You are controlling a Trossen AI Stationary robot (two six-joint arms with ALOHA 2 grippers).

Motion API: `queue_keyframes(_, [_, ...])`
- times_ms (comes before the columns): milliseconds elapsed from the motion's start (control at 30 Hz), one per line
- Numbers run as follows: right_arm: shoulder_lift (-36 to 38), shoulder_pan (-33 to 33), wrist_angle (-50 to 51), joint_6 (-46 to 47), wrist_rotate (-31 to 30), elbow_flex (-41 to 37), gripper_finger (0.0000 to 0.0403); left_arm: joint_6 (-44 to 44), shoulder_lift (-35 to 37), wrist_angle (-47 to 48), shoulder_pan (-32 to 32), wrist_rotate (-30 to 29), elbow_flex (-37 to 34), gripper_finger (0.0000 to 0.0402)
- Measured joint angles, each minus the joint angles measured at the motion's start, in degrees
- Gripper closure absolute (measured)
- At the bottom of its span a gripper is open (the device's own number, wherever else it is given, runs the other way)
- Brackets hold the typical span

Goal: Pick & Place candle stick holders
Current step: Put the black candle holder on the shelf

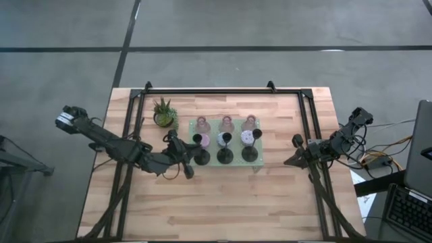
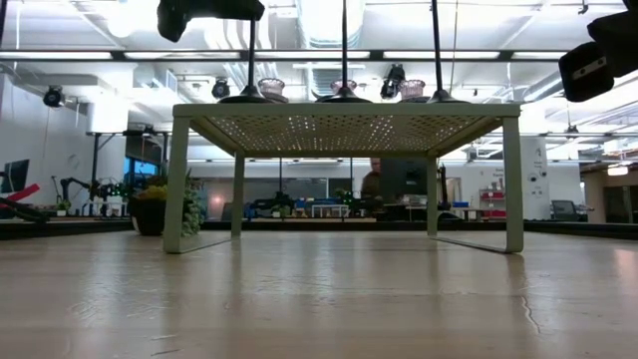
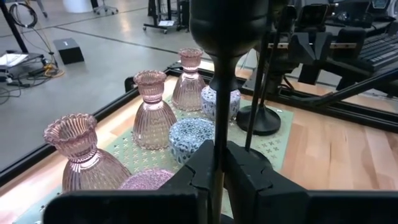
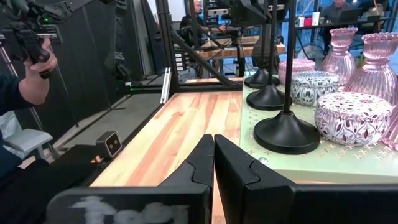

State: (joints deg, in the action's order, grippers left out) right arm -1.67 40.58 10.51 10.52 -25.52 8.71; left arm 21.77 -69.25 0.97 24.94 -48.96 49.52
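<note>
A pale green perforated tray (image 1: 260, 160) stands on legs at the table's middle. On it are three pinkish glass candle stick holders (image 1: 226, 125) in the far row and three low patterned ones (image 1: 223, 140) in the middle row. Three black ones with thin stems (image 1: 225, 156) form the near row. My left gripper (image 1: 191, 154) reaches in from the tray's left end and is shut on the leftmost black holder (image 3: 227, 25). My right gripper (image 1: 295, 150) waits shut and empty off the tray's right end. My left gripper pinches the thin stem (image 3: 217, 146) of the leftmost black holder between its two fingers, below the stem's knob. The fingers come in about level from the table's left and lie across the upright stem. The holder's round base (image 2: 247, 97) sits on the tray top.
A small green potted plant (image 1: 164, 113) stands on the table just left of the tray's far corner. A black frame (image 1: 223, 91) runs around the table's far and side edges. Bare wood lies near the table's front. In the right wrist view a person's hand (image 4: 37, 62) shows beyond the table.
</note>
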Motion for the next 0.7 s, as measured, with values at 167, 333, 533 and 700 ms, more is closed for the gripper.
queue_keyframes(167, [0.0,0.0,0.0,0.0,0.0,0.0,0.0394,-0.1,0.0,0.1,-0.1,-0.4,0.0,0.0371])
queue_keyframes(333, [0.0,0.0,0.0,0.0,0.0,0.0,0.0394,-0.1,0.0,0.1,-0.2,-0.9,0.0,0.037])
queue_keyframes(533, [0.0,0.0,0.0,0.0,0.0,0.0,0.0394,-0.1,0.0,0.1,-0.2,-0.9,0.0,0.0366])
queue_keyframes(700, [0.0,0.0,0.0,0.0,0.0,0.0,0.0394,0.5,-0.2,1.0,-0.3,-0.4,-0.2,0.0336])
